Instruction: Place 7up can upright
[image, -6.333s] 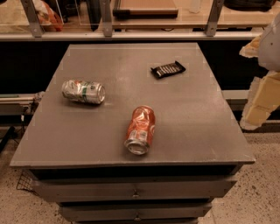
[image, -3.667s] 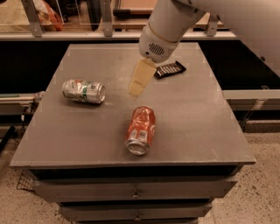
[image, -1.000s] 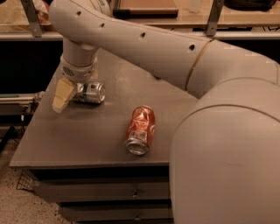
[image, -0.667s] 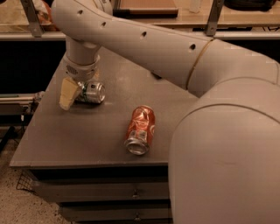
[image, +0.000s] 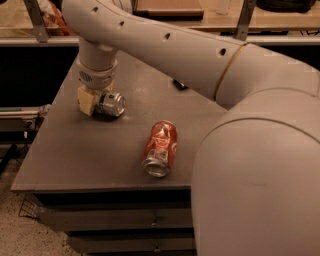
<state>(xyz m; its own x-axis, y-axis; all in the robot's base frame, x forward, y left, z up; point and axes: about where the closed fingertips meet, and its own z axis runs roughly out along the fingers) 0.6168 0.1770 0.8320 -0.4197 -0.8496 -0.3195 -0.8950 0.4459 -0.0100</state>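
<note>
The 7up can, silver-white and dented, lies on its side at the left of the grey table, its end facing right. My gripper reaches down from the big arm and sits at the can's left end, right against it. The left part of the can is hidden behind the gripper.
An orange-red dented soda can lies on its side near the table's front edge, its opening toward the front. A dark flat object peeks out from behind the arm at the back. My arm covers the table's right half. Drawers sit below the tabletop.
My gripper has moved lower and far to the left, from the right side to right against the 7up can's left end. The orange-red can lies where it was; the 7up can has shifted a little to the right.
</note>
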